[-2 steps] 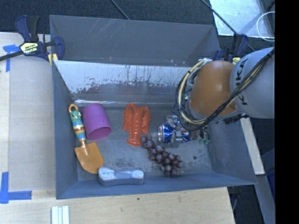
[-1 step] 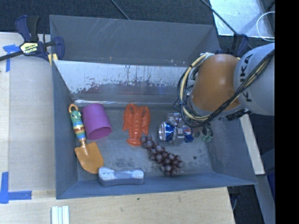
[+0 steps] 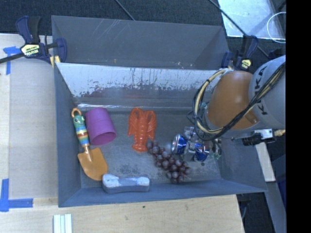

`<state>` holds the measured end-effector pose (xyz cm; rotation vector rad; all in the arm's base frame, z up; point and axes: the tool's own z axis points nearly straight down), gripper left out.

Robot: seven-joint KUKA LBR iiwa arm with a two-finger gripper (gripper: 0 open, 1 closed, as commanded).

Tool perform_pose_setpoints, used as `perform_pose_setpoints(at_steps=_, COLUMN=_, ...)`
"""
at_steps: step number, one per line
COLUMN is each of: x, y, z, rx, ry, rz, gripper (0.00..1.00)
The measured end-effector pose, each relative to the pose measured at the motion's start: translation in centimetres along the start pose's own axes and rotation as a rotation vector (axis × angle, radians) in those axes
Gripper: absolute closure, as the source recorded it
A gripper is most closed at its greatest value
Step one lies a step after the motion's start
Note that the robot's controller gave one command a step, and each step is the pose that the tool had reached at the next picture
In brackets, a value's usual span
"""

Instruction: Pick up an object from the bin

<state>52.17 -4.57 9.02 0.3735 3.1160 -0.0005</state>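
Down low now, claw point(image 3: 194, 148) at the right end of the bin point(image 3: 146, 81) floor, tight by the right-hand wall. Whether it's released or clenched, I can't tell from here: the tip is a tangle under my orange wrist cover and cables, and nothing I can make out is gripped.

Nearest things: crushed blue cans, right at the claw tip. Then a bunch of dark grapes point(image 3: 168, 164), lumpy purple cluster, just beside the claw on its left and a touch toward the front wall. That's my likeliest candidate, I'd judge, so the step in hand is the approach, with the grasp itself not yet made. The next move calls for centring over the cluster and closing on its thick middle. The grapes are knobbly and may roll or slip out sideways.

Next out: an orange toy lobster point(image 3: 141, 127), lying lengthwise, its tail end touching or nearly touching the top of the grapes. It could get dragged along if I come in crooked.

Along the front wall sits a grey-blue bone-shaped piece point(image 3: 125, 182), near the grapes but apart.

Far left and well clear are a pink cup point(image 3: 100, 125) on its side and a toy shovel point(image 3: 91, 161) with an orange blade. Neither is in my way. The wall at my right is the real squeeze.
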Motion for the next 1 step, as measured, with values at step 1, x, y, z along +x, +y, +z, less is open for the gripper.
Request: perform_pose_setpoints(at_steps=1, x=-0.64, y=2.48, z=-9.03, rx=0.000, ry=-0.004, rz=-0.174, gripper=1.00)
